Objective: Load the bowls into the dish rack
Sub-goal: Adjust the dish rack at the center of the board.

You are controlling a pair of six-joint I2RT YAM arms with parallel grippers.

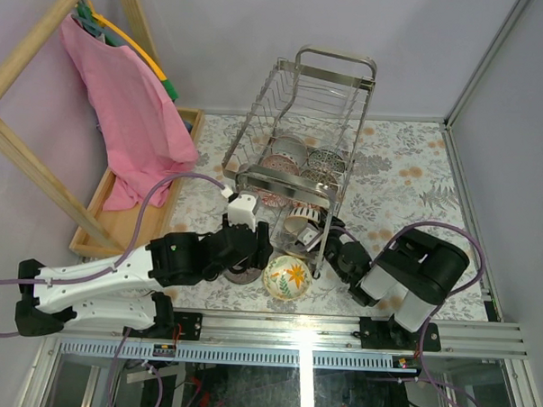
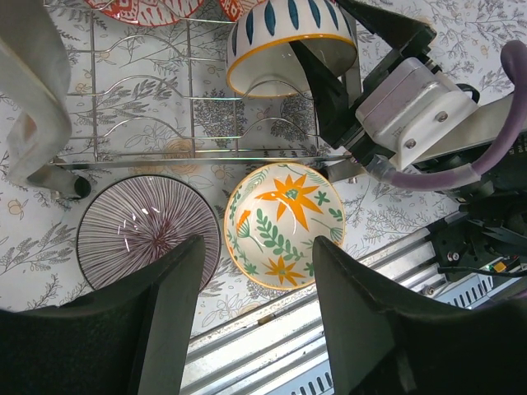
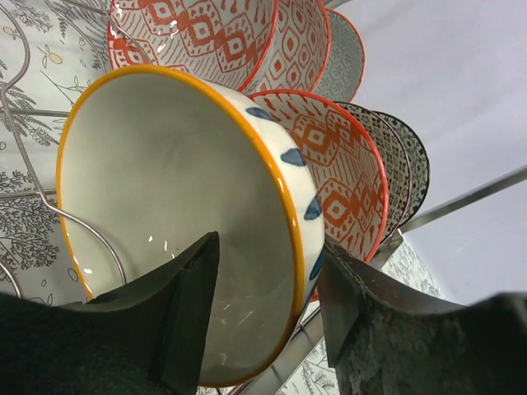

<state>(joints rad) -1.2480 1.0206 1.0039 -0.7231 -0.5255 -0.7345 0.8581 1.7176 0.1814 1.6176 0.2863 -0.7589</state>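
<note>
Right fingers (image 3: 185,313) stand spread astride the rim of a blue-spotted bowl (image 3: 165,206), propped beside red-patterned bowls (image 3: 329,164) in the lower tier of the dish rack (image 1: 291,179). Left fingers (image 2: 165,321) hang wide and empty over a flowered bowl (image 2: 284,226) and a striped bowl (image 2: 144,234) at the near edge of the tabletop (image 1: 408,173).

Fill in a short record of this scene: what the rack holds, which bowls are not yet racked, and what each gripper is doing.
Rack: dish rack holds a blue-petal bowl beside red-patterned bowls
Not yet racked: floral bowl, striped bowl, in front of the rack
Left gripper: open, above those two bowls
Right gripper: open, astride the blue-petal bowl's rim
</note>
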